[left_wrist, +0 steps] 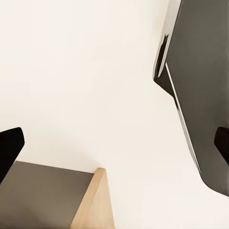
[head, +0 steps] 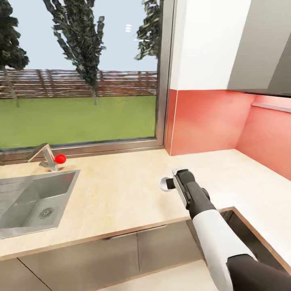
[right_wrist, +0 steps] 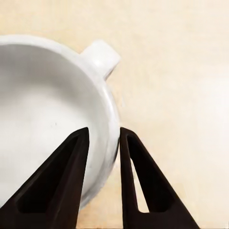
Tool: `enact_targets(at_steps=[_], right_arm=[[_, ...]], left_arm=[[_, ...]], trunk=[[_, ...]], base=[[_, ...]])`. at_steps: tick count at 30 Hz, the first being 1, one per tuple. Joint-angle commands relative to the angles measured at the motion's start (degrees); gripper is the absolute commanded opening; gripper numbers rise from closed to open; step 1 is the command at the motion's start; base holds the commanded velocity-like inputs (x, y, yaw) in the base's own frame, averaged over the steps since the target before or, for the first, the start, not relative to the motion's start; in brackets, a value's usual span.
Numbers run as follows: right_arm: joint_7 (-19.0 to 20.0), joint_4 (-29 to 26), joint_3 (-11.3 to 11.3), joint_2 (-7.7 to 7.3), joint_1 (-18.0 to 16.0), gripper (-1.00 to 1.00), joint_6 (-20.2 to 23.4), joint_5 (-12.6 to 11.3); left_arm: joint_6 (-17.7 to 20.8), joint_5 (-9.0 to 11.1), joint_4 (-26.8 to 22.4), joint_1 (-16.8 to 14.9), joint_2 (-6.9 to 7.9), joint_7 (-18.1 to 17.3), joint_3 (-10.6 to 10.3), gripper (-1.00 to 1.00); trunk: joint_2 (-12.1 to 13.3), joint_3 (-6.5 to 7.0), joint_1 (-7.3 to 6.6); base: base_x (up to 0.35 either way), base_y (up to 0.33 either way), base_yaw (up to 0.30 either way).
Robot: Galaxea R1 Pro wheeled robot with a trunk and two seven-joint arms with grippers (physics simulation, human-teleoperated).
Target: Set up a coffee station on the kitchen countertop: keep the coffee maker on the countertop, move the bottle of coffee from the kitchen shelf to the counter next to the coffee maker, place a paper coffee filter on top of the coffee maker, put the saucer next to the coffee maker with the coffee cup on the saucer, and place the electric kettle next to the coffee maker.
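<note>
Right gripper (right_wrist: 102,143) jaws clamp the cup (right_wrist: 43,100) wall, 1 finger inside, 1 outside, over the counter (head: 121,194) right of the sink (head: 36,198). Left jaws: open, empty. Lift level, avoiding a pivot on that thin rim.

Bright, even daylight pours through the window (head: 81,72) onto the bench (head: 121,190) below it; shadows there are faint and soft; a small glare spot sits high on the glass; the renders look sharp, slightly grainy in the trees.
</note>
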Motion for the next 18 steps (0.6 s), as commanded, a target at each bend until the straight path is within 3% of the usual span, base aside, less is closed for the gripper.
enact_targets(at_steps=[1, 8, 18], right_arm=[[0.16, -0.03, 0.05, 0.02, -0.06, -1.00, 0.30, 0.32], [0.17, -0.03, 0.04, 0.02, -0.06, -1.00, 0.29, 0.37], [0.17, -0.03, 0.04, 0.02, -0.06, -1.00, 0.29, 0.39]], left_arm=[[-0.06, -0.19, -0.09, 0.02, -0.02, 0.02, 0.36, 1.00], [0.03, -0.13, -0.09, 0.02, -0.02, 0.11, 0.36, 1.00], [0.10, 0.01, -0.09, 0.02, -0.05, 0.02, 0.43, 1.00]], trunk=[[-0.13, -0.15, 0.01], [-0.13, -0.41, 0.01], [-0.13, -0.82, 0.01]], base=[[-0.266, 0.228, 0.258], [-0.167, 0.225, 0.257], [-0.009, 0.019, 0.257]])
